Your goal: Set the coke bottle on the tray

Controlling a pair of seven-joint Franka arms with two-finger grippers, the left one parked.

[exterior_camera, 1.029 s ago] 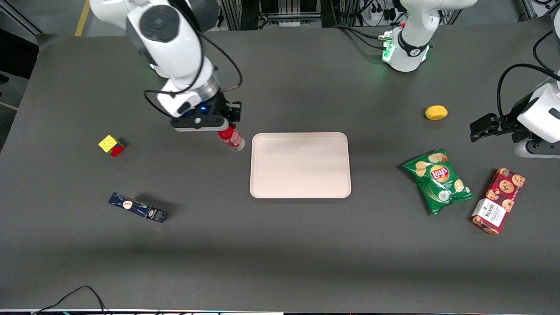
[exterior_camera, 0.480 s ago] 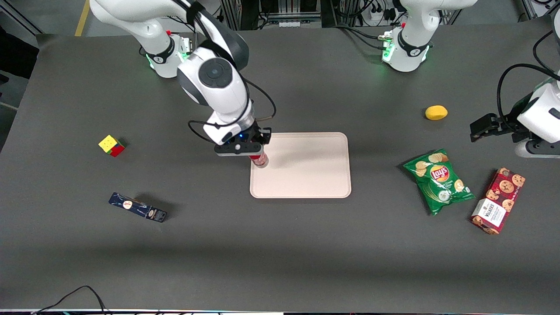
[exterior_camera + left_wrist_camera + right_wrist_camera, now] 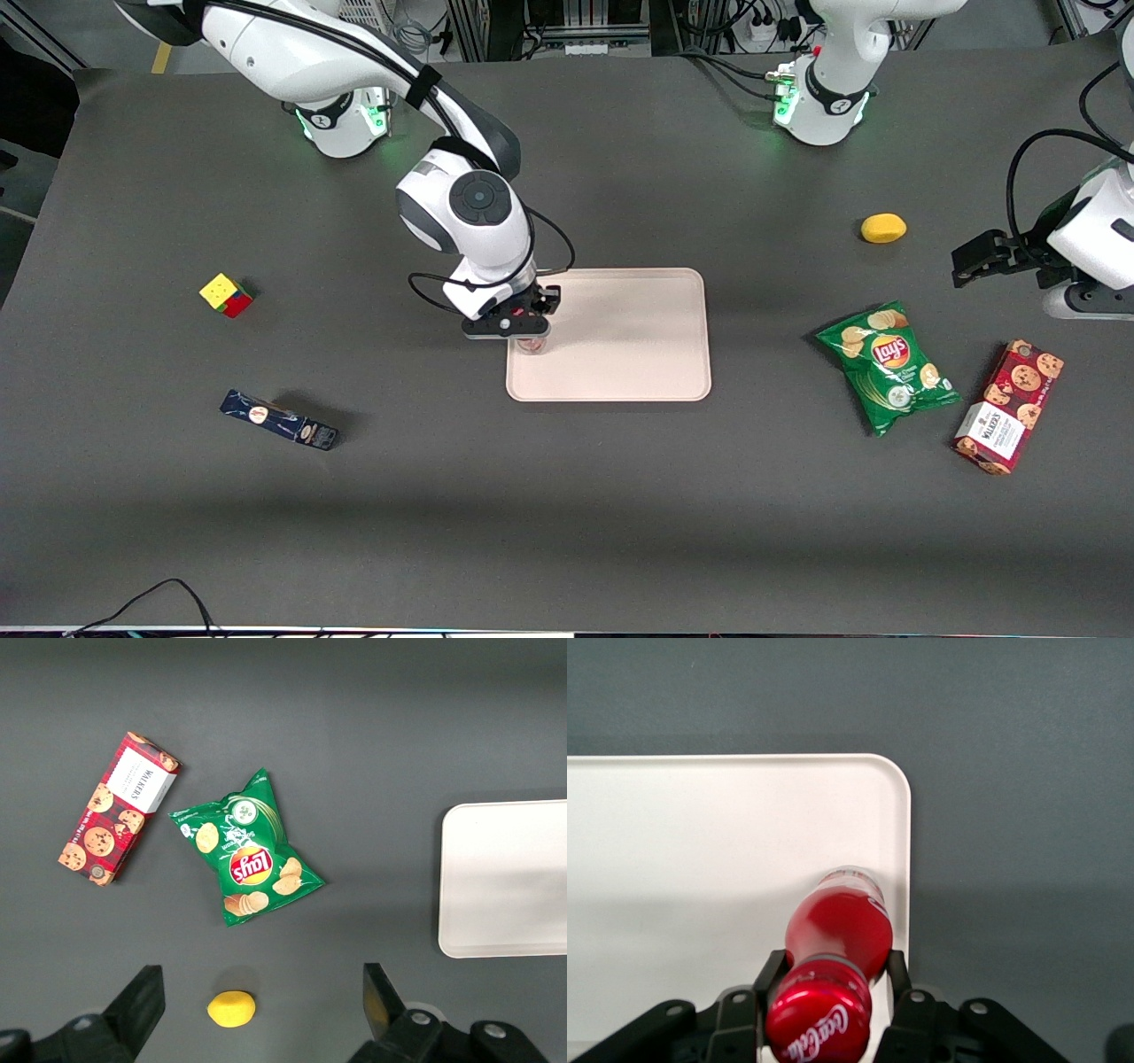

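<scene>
The pincer (image 3: 826, 988) clamps the upright coke bottle (image 3: 837, 935) at its neck, base just inside the tray (image 3: 700, 842) edge nearest the working arm's end of the surface.

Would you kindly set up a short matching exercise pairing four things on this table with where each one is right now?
Things:
1. coke bottle
2. gripper
3. chips bag
4. dark blue box

Places:
A. toward the parked arm's end, beside the cookie box
B. over the tray, by its rim
C. toward the working arm's end, nearer the front camera than the puzzle cube
D. closed around the bottle's neck

Pairs: 1-B, 2-D, 3-A, 4-C
</scene>
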